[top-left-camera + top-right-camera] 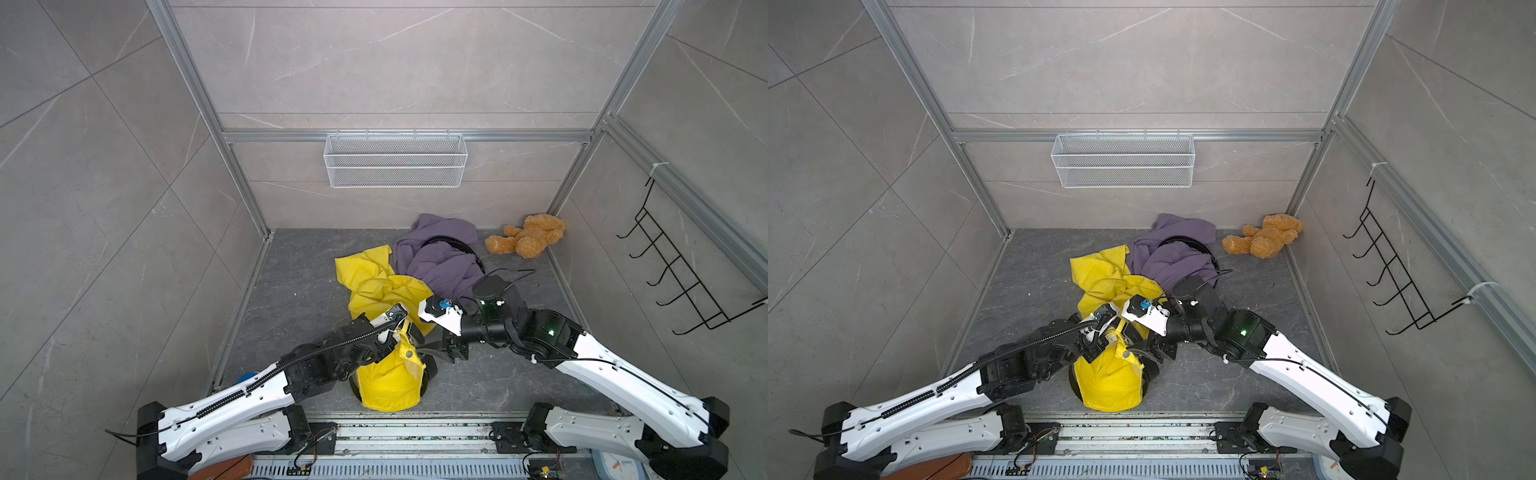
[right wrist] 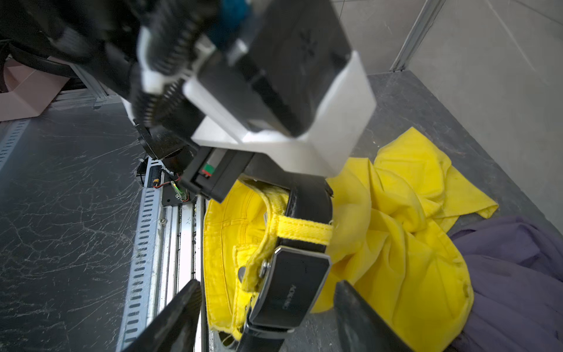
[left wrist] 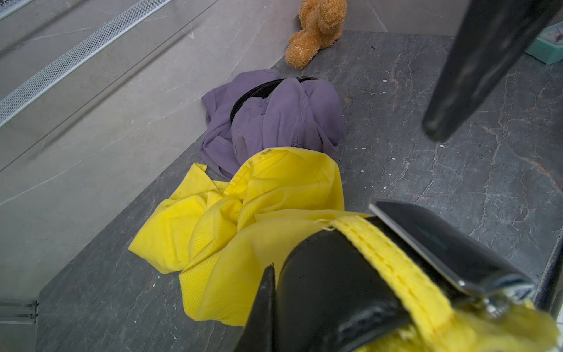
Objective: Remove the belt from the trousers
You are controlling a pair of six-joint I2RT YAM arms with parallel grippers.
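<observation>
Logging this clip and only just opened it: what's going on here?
Two robot arms are working on the yellow trousers. The left gripper is shut on the black belt beside a belt loop, holding the waistband up. The right gripper is open, its fingers either side of the buckle without touching it. The belt runs through the loop, so it isn't out yet.

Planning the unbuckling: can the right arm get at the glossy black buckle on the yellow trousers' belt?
Probably yes: the glossy black rectangular buckle lies directly between the open fingers of the right gripper, with nothing blocking it.
</observation>
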